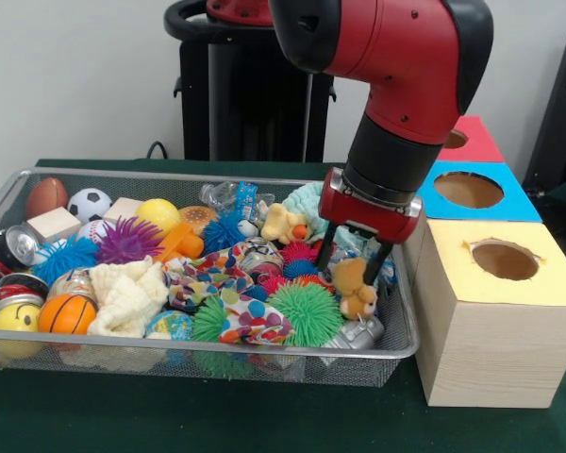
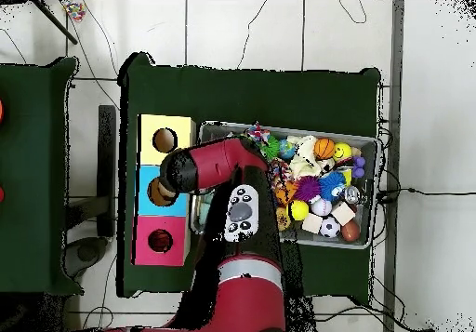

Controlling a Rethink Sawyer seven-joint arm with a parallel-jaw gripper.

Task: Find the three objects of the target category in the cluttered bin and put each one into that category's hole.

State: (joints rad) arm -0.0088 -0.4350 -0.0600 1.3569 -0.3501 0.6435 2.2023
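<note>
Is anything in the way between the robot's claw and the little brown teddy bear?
Nothing visible blocks it. The black-fingered gripper hangs open right above the small tan plush bear, which lies on top of the pile near the wire mesh bin's right end, beside a green spiky rubber ball.

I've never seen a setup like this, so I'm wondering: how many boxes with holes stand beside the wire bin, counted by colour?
Yellow box: 1
Blue box: 1
Red box: 1
Total: 3
</note>
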